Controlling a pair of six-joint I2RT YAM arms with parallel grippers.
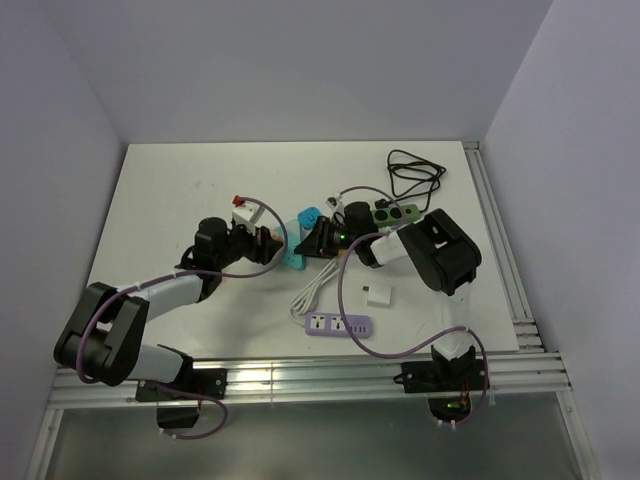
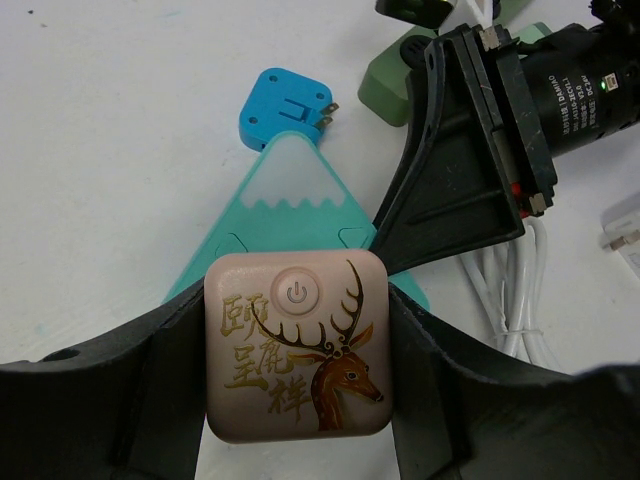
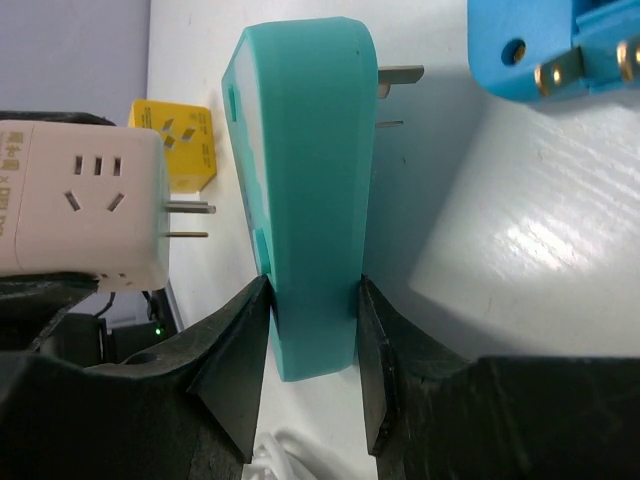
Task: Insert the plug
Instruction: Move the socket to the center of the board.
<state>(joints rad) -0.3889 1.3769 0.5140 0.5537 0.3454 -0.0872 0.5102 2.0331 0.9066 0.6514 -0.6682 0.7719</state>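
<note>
Near the middle of the white table (image 1: 180, 180), a little toward its far edge, the two arms meet nose to nose. The left gripper (image 2: 297, 352) is clamped on a beige plastic cube adapter printed with a deer (image 2: 300, 300), one finger on each flank. The right gripper (image 3: 313, 290) is closed across the thickness of a teal, mountain-shaped plastic socket block (image 3: 300, 180), whose broad face is turned toward the beige cube adapter.

From the right wrist view, the cube's two metal prongs (image 3: 188, 221) point at that face, yet a strip of table shows between their tips and the teal plastic. They are near, not touching. I judge the picking up and rough lining up as done. The insertion itself is all that is left: the prongs must find their slots and be pushed home. Whether they are level with the slots I cannot tell, since that face is seen edge-on.

A bright blue plastic plug adapter (image 1: 310, 215) lies just beyond the teal block toward the far edge, apart from both grippers. A lilac power strip (image 1: 340, 325) sits well apart, near the near edge.
</note>
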